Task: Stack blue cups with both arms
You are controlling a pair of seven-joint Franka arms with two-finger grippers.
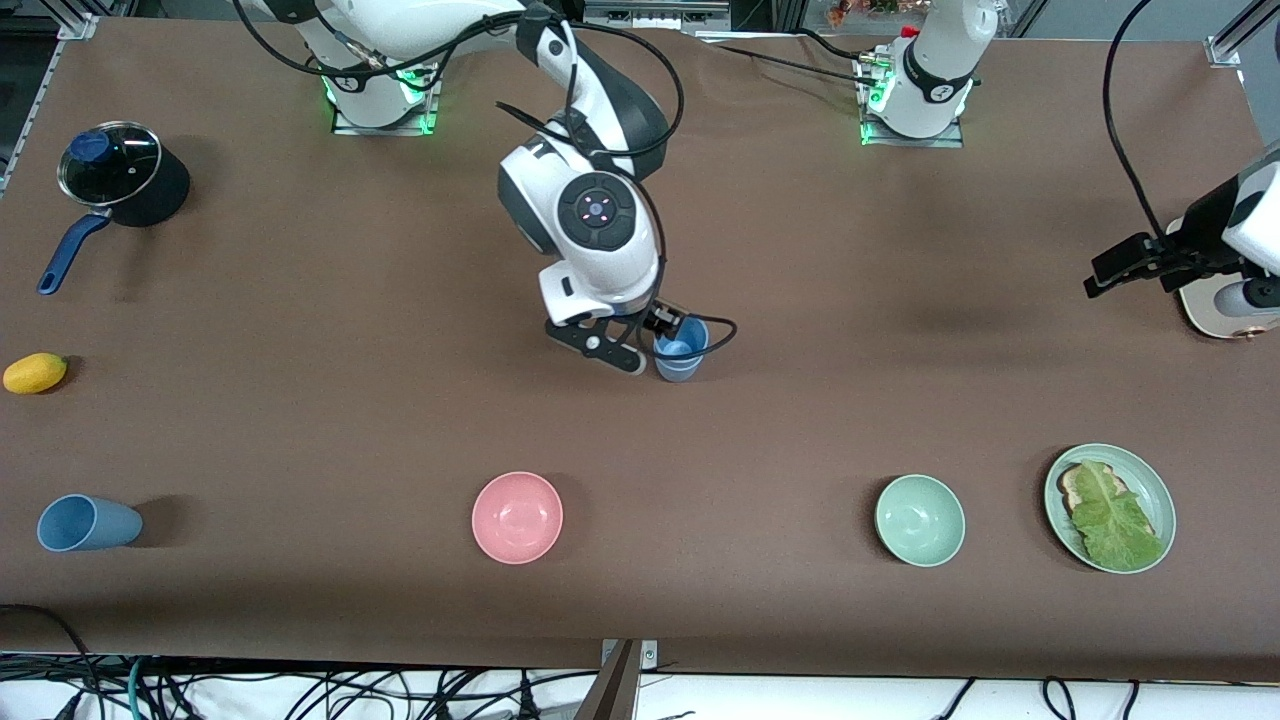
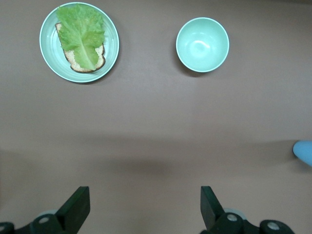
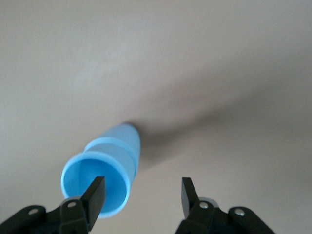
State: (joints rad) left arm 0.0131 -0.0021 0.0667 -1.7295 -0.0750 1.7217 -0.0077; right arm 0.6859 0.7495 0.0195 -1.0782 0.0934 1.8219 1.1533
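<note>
A sky-blue cup (image 1: 680,356) stands upright near the table's middle, and a ridge runs round its wall below the rim. It also shows in the right wrist view (image 3: 109,168) and at the edge of the left wrist view (image 2: 304,152). My right gripper (image 1: 655,343) (image 3: 141,195) is open well above it. Both fingers stand clear of it. A grey-blue cup (image 1: 88,523) lies on its side near the front camera at the right arm's end. My left gripper (image 1: 1105,275) (image 2: 145,202) is open and empty, waiting above the table at the left arm's end.
A black pot with a blue knob (image 1: 120,175) and a yellow fruit (image 1: 35,373) are at the right arm's end. A pink bowl (image 1: 517,517), a green bowl (image 1: 920,520) (image 2: 202,45) and a green plate with toast and lettuce (image 1: 1152,480) (image 2: 48,53) lie near the front camera.
</note>
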